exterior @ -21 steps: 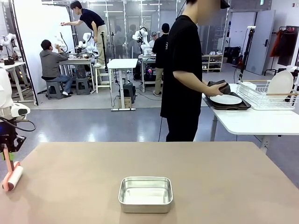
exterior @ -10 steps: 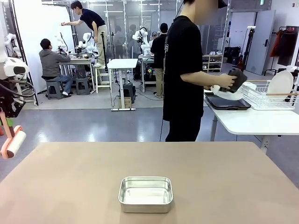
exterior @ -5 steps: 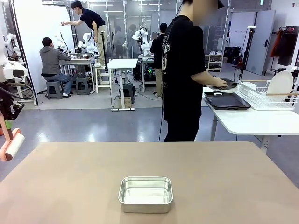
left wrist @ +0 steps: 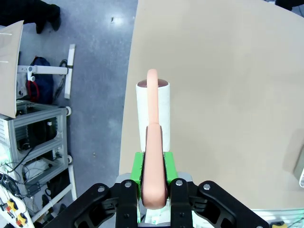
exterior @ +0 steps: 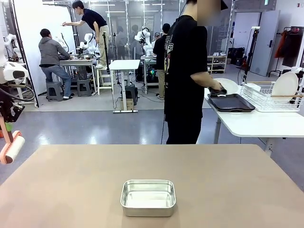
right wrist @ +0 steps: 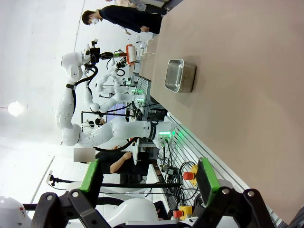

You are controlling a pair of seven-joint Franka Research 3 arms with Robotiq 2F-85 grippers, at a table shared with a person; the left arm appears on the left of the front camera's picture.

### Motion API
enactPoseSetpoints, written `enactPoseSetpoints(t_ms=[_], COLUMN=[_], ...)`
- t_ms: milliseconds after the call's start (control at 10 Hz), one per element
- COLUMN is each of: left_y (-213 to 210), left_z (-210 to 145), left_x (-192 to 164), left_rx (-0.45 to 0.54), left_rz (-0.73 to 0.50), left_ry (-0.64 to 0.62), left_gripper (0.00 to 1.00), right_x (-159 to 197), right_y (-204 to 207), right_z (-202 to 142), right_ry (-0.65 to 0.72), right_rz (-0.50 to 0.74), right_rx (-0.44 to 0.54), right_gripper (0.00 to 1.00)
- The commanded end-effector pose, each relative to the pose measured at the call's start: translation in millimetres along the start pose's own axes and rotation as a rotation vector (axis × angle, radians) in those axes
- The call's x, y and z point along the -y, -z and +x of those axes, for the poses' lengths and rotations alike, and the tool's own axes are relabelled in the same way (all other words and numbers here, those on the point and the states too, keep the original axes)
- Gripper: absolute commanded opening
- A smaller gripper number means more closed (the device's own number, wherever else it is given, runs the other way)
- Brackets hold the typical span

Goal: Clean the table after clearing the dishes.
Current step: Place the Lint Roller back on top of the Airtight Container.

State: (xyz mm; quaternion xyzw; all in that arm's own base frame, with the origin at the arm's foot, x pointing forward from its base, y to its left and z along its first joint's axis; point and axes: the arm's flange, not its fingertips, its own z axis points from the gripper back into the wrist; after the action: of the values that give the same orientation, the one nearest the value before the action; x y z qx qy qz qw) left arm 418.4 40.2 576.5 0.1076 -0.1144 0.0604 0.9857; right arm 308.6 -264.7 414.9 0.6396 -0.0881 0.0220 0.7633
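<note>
Holding a pink-handled white lint roller (left wrist: 153, 114), the left gripper (left wrist: 154, 187) is clamped on its handle, up off the left edge of the big tan-brown table (exterior: 228, 185). To clean well, the roller should lie flat and roll around the small steel pan (exterior: 148, 197). The right gripper (right wrist: 148, 179) is wide open, holding nothing. The person's white plate (exterior: 227, 86) is partly hidden behind a hand, over a dark tray (exterior: 232, 103).

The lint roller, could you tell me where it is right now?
The lint roller hangs at the front view's far left, held in the left gripper above the table's left edge.
</note>
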Motion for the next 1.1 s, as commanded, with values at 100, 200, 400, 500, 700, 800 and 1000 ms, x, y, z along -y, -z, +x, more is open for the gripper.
enactPoseSetpoints(t_ms=[100, 200, 400, 500, 700, 800, 1000], left_y=[-2, -2, -2, -2, 0, -29, -83], left_z=[-1, -1, -1, -1, 0, 13, 32], left_x=[-3, -3, -3, -3, 0, 12, 61], left_rx=[0.008, 0.008, 0.008, 0.008, 0.0, 0.096, 0.287], left_rz=[0.003, 0.003, 0.003, 0.003, 0.0, 0.058, 0.078], left_ry=[-0.004, -0.004, -0.004, -0.004, 0.0, 0.153, 0.479], left_gripper=[0.21, 0.21, 0.21, 0.21, 0.21, 0.21, 0.21], right_x=[-4, -4, -4, -4, -4, -4, -4], right_y=[0, 0, 0, 0, 0, 0, 0], right_z=[-1, -1, -1, -1, -1, -1, -1], right_ry=[-0.002, -0.002, -0.002, -0.002, -0.002, -0.002, -0.002], right_rz=[-0.002, -0.002, -0.002, -0.002, -0.002, -0.002, -0.002], right_rx=[0.001, 0.001, 0.001, 0.001, 0.001, 0.001, 0.001], right_gripper=[1.0, 1.0, 1.0, 1.0, 1.0, 1.0, 1.0])
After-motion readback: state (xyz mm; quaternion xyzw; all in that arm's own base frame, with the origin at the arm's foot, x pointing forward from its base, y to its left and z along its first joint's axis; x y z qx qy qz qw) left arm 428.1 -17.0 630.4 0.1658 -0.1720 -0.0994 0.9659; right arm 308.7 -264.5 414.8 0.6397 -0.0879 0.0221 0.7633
